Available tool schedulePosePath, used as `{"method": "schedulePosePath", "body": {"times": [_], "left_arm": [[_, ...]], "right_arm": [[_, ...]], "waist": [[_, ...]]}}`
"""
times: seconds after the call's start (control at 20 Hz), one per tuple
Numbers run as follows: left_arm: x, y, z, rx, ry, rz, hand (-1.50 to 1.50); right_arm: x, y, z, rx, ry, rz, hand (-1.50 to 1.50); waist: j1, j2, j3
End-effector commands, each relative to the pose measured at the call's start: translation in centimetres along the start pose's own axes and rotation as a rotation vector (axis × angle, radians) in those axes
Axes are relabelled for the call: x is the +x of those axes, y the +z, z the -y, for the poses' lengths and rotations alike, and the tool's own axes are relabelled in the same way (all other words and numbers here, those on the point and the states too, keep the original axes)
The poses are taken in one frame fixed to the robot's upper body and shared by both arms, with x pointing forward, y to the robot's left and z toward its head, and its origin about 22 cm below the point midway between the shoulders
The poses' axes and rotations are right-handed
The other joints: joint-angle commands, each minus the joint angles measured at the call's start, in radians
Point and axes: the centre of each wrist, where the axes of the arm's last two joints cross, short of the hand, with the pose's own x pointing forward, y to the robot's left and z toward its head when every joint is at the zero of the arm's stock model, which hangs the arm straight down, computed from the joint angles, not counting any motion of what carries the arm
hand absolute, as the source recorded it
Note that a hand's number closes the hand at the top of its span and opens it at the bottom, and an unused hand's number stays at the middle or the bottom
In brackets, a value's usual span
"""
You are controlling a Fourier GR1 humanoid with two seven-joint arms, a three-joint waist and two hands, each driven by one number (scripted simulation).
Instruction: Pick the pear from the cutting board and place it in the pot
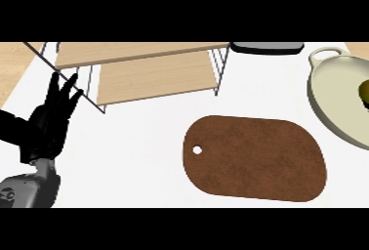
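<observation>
- The left hand (pixel 49 122) shows at the view's left edge, above its grey forearm (pixel 29 188). Its fingers (pixel 63 90) are straight and spread, pointing up. It holds nothing and touches nothing; it rests there.
- Just right of the fingertips stands a wire-framed shelf rack (pixel 144 68) with two light wooden boards, one above the other, on the white tabletop (pixel 130 156).
- Right of centre, a brown cutting board (pixel 256 158) lies flat on the tabletop. It has rounded corners and a small hole near its left edge. Nothing lies on it.
- At the top edge, right of the rack, a dark flat object (pixel 265 47) is partly cut off; what it is cannot be told.
- At the far right sits the pot (pixel 328 93), pale cream with a loop handle at its upper left, partly cut off by the view's right edge.
- Over the pot, at the edge of the view, the right hand holds the pear (pixel 364 93), yellow-green and only partly visible. It is well apart from the cutting board.
- Of the right hand, only a bit of the black fingers shows, just under the pear.
</observation>
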Motion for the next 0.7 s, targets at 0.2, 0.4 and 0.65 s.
{"method": "schedulePosePath", "body": {"times": [0.2,0.4,0.65], "left_arm": [[1.5,0.0,0.6,-0.035,0.002,0.09,0.0],[0.9,-0.7,-0.2,-0.013,-0.006,0.091,0.0],[2.1,-1.2,-0.4,-0.021,-0.003,0.079,0.0]], "right_arm": [[-2.7,0.3,-2.8,0.184,-0.172,-0.16,-1.5],[-2.3,0.3,-4.2,0.292,-0.305,-0.097,-1.5],[-2.0,-0.4,-4.1,0.168,-0.616,-0.042,-1.5]], "waist": [[0.014,0.004,0.006],[0.011,0.006,0.006],[-0.006,0.003,0.007]]}}
